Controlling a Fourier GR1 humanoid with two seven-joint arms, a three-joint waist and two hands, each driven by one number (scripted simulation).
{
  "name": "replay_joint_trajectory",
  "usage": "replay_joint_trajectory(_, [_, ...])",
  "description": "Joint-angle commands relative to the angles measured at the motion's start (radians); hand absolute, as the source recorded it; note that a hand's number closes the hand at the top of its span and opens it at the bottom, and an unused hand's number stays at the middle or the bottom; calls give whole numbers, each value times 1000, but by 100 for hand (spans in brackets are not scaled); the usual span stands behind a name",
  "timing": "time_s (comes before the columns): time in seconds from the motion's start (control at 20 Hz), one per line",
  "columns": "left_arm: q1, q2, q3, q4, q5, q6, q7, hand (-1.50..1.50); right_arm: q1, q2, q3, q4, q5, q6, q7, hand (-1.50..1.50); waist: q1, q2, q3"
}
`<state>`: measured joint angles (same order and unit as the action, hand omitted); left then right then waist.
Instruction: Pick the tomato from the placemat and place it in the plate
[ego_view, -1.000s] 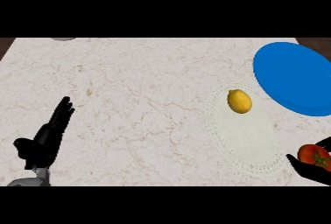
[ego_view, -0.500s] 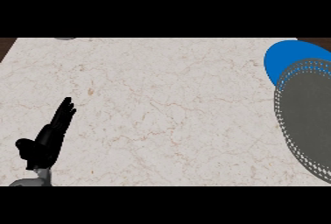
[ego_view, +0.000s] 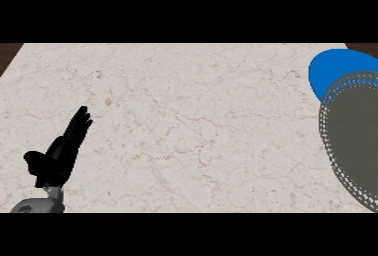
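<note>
The left hand rests at eight o'clock, fingers straight and pressed together, holding nothing. At three o'clock, the grey placemat covers part of the blue plate. No tomato shows, nor the right hand.

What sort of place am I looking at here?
Probably a kitchen counter: a pale marble-look countertop, a blue plate at the far right, and a grey round placemat overlapping it. The robot's left hand rests open.

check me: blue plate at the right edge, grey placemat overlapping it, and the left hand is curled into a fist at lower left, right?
Not quite. The head view shows the left hand open with straight fingers, not a fist. The blue plate and overlapping grey placemat are as you say.
</note>
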<state>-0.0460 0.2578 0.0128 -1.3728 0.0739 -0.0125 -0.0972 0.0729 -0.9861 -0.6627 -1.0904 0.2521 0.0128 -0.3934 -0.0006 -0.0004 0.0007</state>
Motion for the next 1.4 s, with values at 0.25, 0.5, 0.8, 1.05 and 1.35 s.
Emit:
replay_joint_trajectory(0.25, [-51,3,38,48,-15,-20,1,0,-218,5,119,73,56,18,30,150,8,2,-1])
replay_joint_trajectory(0.5, [-71,-25,12,45,-34,-15,24,0,-387,31,239,174,115,26,59,150,15,4,0])
replay_joint_trajectory(0.8, [-64,-41,8,40,-63,3,6,0,-583,122,347,232,172,11,149,150,17,4,-1])
replay_joint_trajectory(1.05, [-13,-10,40,17,-32,-52,-17,0,-701,219,412,318,243,-57,184,150,23,4,0])
replay_joint_trajectory(1.35, [-71,-16,48,70,-34,-58,-28,0,-795,335,323,509,200,-207,170,150,33,13,1])
